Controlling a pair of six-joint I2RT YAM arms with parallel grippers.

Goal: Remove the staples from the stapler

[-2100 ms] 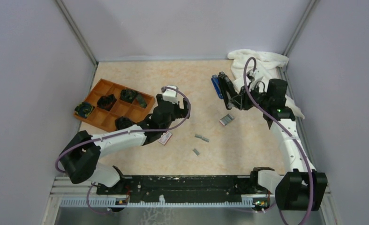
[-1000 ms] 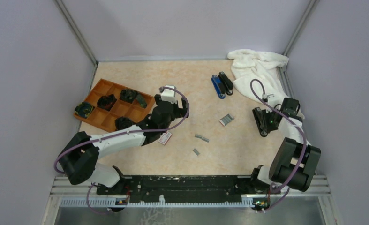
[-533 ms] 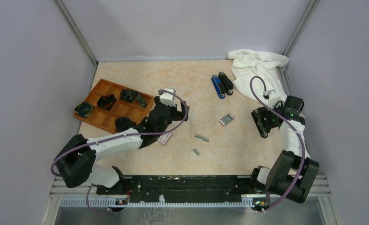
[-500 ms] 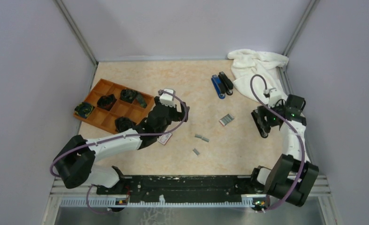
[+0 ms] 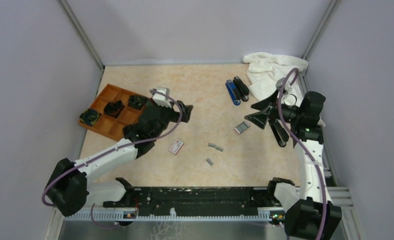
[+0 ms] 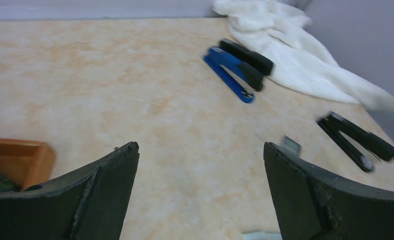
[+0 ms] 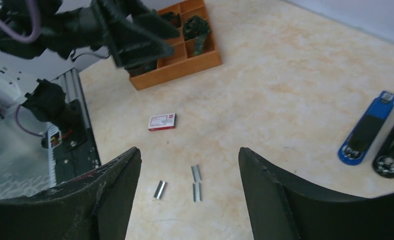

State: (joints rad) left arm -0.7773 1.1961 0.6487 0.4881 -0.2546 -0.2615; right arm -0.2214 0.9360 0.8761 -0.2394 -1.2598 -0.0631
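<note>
While both arms' jaws stand open and empty, the slim black stapler [image 6: 357, 141], splayed at three o'clock on the beige worktop [image 5: 205, 85], is best gripped across its base.

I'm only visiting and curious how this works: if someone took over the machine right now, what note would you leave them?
Left gripper: open, empty, near the orange tray.
Right gripper: open, empty, over the right side of the table.
Black stapler: lies flipped open on the table by the right arm, not held.
Staples: several loose strips lie mid-table.
Blue stapler and another black one: side by side next to the towel.
Left: I cannot see whether staples remain inside the open stapler, so check it.
</note>
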